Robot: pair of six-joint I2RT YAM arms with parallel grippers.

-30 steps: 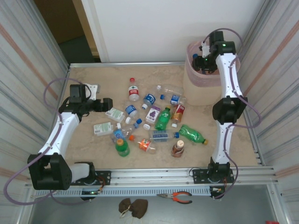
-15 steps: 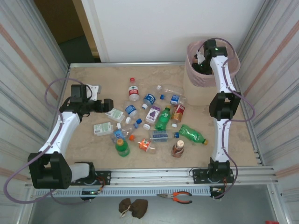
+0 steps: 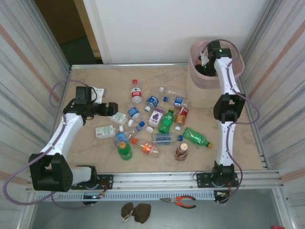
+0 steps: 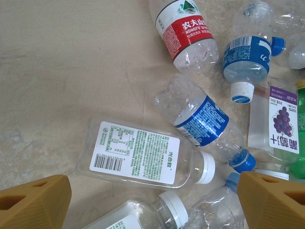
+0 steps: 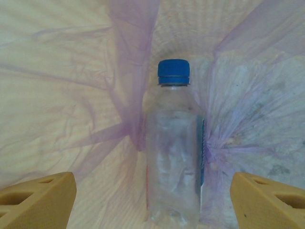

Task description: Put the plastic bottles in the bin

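Drop step. My right jaws stand wide apart inside the bin [image 3: 195, 81]; blue-capped bottle [image 5: 174, 148] loose between them, probably on the liner [image 5: 71, 95]. Left jaws apart over the white-label bottle [image 4: 143, 153] on the tabletop [image 4: 52, 67]. Next: right lifts clear, left descends, closes.

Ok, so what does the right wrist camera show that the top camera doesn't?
Right wrist: a clear blue-capped bottle resting loose against the purple bag, between spread tan fingers. Top: many bottles scattered on the table, the left gripper beside them, pliers past the near edge. Both: the right gripper reaching into the bin.
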